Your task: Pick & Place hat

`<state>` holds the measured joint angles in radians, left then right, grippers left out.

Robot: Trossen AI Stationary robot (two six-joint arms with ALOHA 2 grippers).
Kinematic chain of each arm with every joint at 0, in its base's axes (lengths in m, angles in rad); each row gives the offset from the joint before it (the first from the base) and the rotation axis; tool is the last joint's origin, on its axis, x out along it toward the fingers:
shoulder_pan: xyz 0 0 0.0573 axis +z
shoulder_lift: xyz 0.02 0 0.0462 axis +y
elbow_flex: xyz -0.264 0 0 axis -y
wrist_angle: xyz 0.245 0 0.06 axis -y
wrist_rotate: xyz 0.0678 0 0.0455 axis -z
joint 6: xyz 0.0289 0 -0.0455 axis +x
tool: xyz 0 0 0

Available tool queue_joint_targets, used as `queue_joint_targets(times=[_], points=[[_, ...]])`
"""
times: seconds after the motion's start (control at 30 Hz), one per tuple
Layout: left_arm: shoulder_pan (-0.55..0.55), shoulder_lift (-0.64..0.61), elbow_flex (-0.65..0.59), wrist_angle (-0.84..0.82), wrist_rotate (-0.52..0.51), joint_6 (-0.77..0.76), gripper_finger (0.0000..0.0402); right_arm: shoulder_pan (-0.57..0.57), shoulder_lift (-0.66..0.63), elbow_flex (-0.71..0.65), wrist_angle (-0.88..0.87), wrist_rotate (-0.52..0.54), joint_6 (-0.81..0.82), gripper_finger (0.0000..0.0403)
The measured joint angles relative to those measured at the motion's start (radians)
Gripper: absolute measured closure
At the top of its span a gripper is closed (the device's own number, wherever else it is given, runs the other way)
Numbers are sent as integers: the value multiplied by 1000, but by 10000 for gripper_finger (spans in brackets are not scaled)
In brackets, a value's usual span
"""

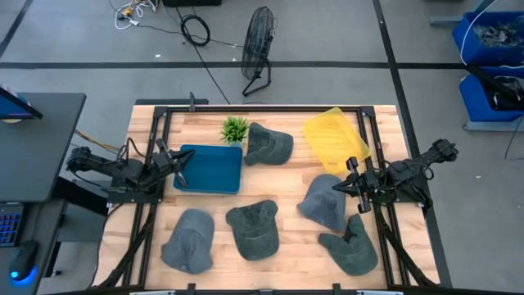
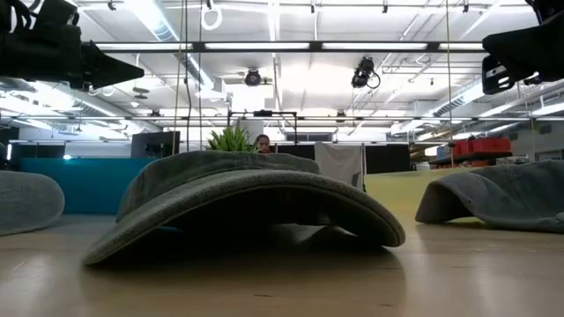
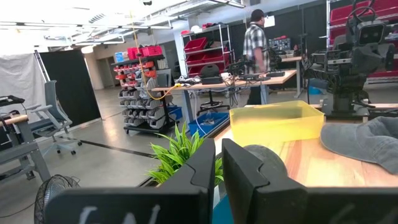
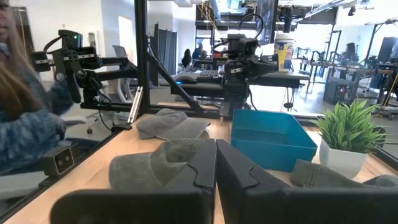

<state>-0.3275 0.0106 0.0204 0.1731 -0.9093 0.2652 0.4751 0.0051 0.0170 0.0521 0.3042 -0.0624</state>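
Observation:
Five grey-green hats lie brim-down on the wooden table: one at the far middle (image 1: 267, 145), one at right centre (image 1: 323, 201), one near right (image 1: 352, 246), one near middle (image 1: 254, 229) (image 2: 238, 202) and one near left (image 1: 188, 240). My left gripper (image 1: 178, 164) (image 3: 217, 163) is shut and hangs raised over the left edge of the blue bin (image 1: 210, 169). My right gripper (image 1: 349, 185) (image 4: 216, 165) is shut too, raised just right of the right-centre hat. Neither touches anything.
A yellow bin (image 1: 335, 138) (image 3: 277, 121) stands at the far right and a small green plant (image 1: 235, 129) (image 4: 348, 127) beyond the blue bin (image 4: 273, 137). Black frame rails run along the table's edges. Bare wood shows between the hats. People are in the room behind.

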Motion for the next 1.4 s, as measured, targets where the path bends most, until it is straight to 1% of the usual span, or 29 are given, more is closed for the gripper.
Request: queue_joint_targets(times=[1.23,1.27,1.33,1.4], points=[[0,0,0,4,0,6,367,0,0,0,0,0,0,388],[0,0,0,7,2,0,367,0,0,0,0,0,-3,388],[0,0,0,7,36,-76,367,-1,0,0,17,16,-63,388],[0,0,0,9,90,-160,367,0,0,0,68,20,-48,388]])
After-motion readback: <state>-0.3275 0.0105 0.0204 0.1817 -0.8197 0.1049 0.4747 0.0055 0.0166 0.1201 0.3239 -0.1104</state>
